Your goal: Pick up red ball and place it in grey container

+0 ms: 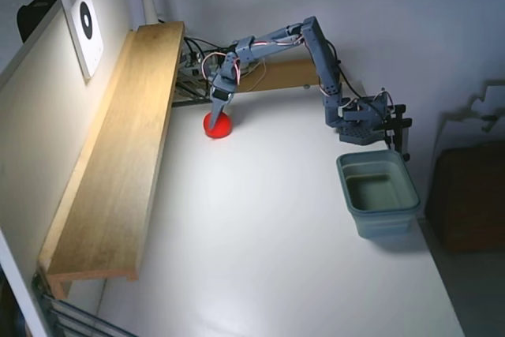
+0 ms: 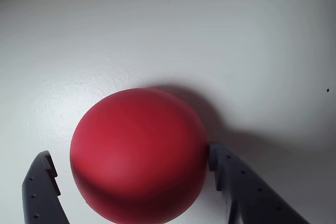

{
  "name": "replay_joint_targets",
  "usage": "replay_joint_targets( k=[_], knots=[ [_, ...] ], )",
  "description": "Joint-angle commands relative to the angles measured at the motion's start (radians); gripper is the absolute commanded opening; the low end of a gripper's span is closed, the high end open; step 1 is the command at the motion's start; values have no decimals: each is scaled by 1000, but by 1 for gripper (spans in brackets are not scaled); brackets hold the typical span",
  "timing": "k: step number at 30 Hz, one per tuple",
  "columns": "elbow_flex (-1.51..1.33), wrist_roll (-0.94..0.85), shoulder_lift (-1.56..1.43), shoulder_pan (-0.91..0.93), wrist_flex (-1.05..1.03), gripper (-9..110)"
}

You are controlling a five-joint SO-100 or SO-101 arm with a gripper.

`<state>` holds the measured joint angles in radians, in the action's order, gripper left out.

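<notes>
Just right of the wooden shelf (image 1: 118,163), red ball (image 1: 218,125) on white table (image 1: 268,258), framed by parted gripper (image 2: 131,169): right finger (image 2: 231,174) touching, left finger (image 2: 42,182) just clear. Far right, grey container (image 1: 379,192), well apart.

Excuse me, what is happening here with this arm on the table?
A small blue-grey robot arm reaches down over a smooth red ball on the white table. Its gripper is open, one finger on each side of the ball; the right finger seems to touch it. The rectangular grey-green plastic container stands apart, empty.
</notes>
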<state>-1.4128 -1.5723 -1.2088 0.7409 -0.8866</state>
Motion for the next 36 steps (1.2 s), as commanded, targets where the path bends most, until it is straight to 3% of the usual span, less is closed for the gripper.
replay_joint_targets(
  k=[1, 4, 5, 36],
  knots=[
    [35, 2, -19, 8, -11, 38],
    [35, 2, -19, 8, -11, 38],
    [35, 2, -19, 8, -11, 23],
    [83, 2, -27, 8, -67, 23]
  ],
)
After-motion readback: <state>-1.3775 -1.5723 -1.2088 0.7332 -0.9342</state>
